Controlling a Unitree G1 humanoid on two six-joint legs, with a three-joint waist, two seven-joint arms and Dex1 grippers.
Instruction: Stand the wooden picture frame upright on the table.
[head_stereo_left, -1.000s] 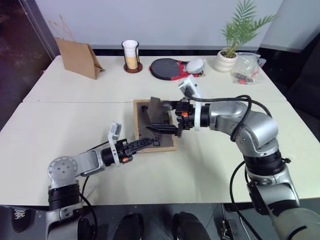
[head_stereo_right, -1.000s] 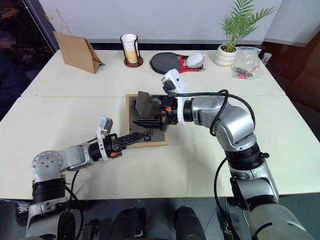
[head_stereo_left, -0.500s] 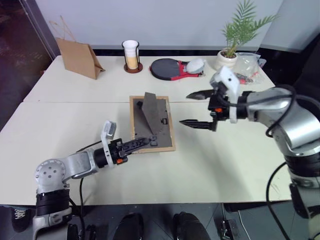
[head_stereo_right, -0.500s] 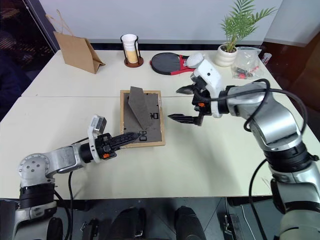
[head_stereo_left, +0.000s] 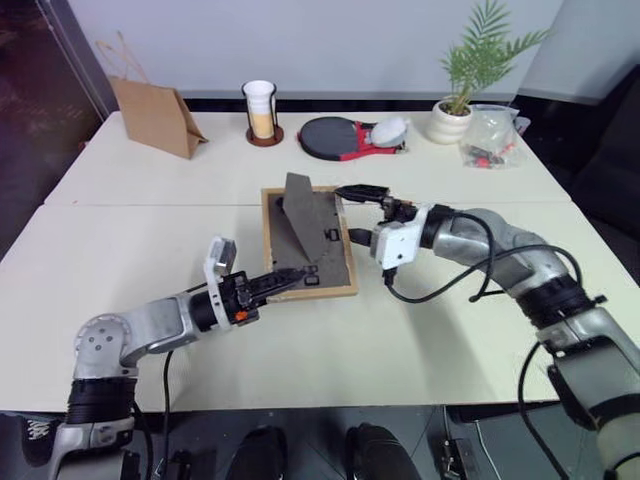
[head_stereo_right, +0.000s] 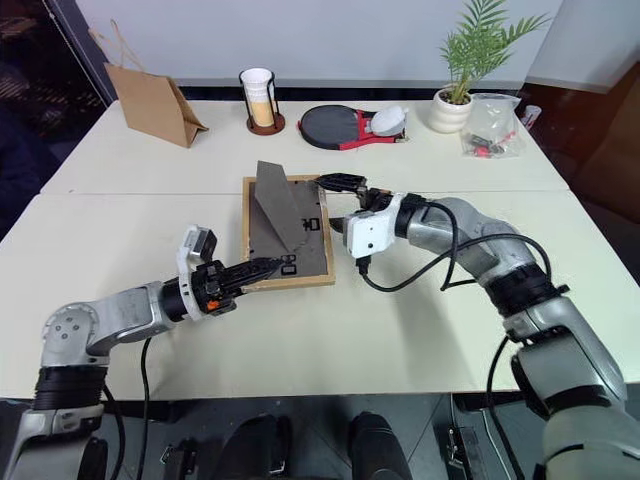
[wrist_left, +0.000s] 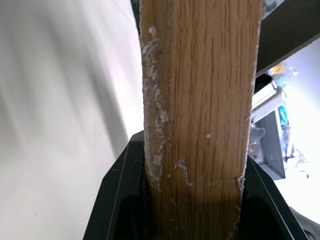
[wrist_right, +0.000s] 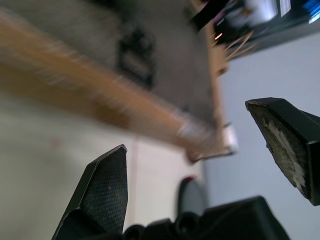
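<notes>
The wooden picture frame (head_stereo_left: 325, 255) is held back side up above the table (head_stereo_left: 450, 320), its dark stand (head_stereo_left: 297, 215) folded out and sticking up. My left gripper (head_stereo_left: 283, 282) is shut on the frame's near left corner; in the left wrist view the light-wood edge (wrist_left: 200, 100) runs between the black jaws. My right gripper (head_stereo_right: 338, 203) stands open at the frame's far right corner, one finger above the other. In the right wrist view the frame's edge (wrist_right: 100, 85) lies just beyond the two spread fingers (wrist_right: 105, 185).
Along the far side stand a brown paper bag (head_stereo_left: 155, 115), a cup in a holder (head_stereo_left: 262, 110), a red and black paddle (head_stereo_left: 335, 137), a potted plant (head_stereo_left: 460, 100) and a plastic bag (head_stereo_left: 490, 135). A seam (head_stereo_left: 150, 204) crosses the table.
My right gripper left the frame, swung out to the right, rolled and came back open beside its far right corner. The stand now sticks up. My left gripper kept its hold.
</notes>
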